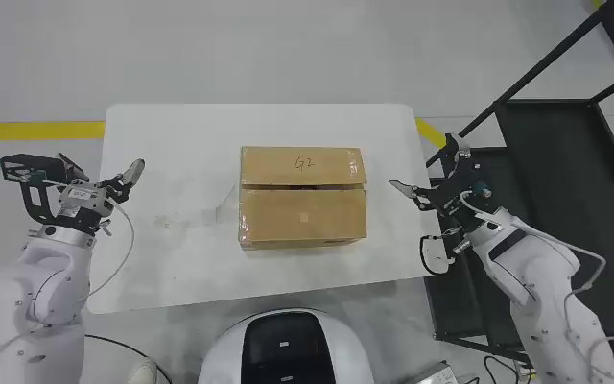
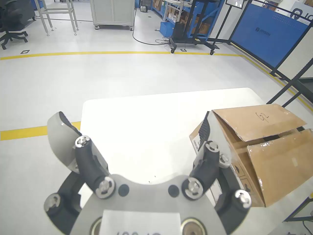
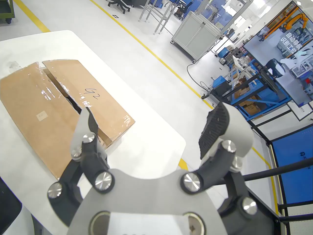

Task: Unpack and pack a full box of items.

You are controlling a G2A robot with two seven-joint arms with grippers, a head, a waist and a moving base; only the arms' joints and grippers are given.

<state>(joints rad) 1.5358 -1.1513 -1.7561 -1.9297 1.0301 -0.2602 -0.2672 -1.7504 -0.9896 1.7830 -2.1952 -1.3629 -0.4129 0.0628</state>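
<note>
Box [image 1: 302,197] sits at the centre of the top view, in the middle of the white table [image 1: 173,144]. Its two top flaps are folded down, with a narrow dark gap along the seam between them. Judging by that, the unpacking has not begun and opening the flaps is the step in hand. The next move probably calls for a fingertip to slip into the seam and lift one flap while the box is kept from sliding.

Both arms hang back from it. The left claw [image 2: 133,133] is spread wide at the frame's left, by the table's left edge. The right claw [image 3: 152,121], also wide and empty, is right of centre, just off the table's right edge. Both are angled toward the box.
</note>
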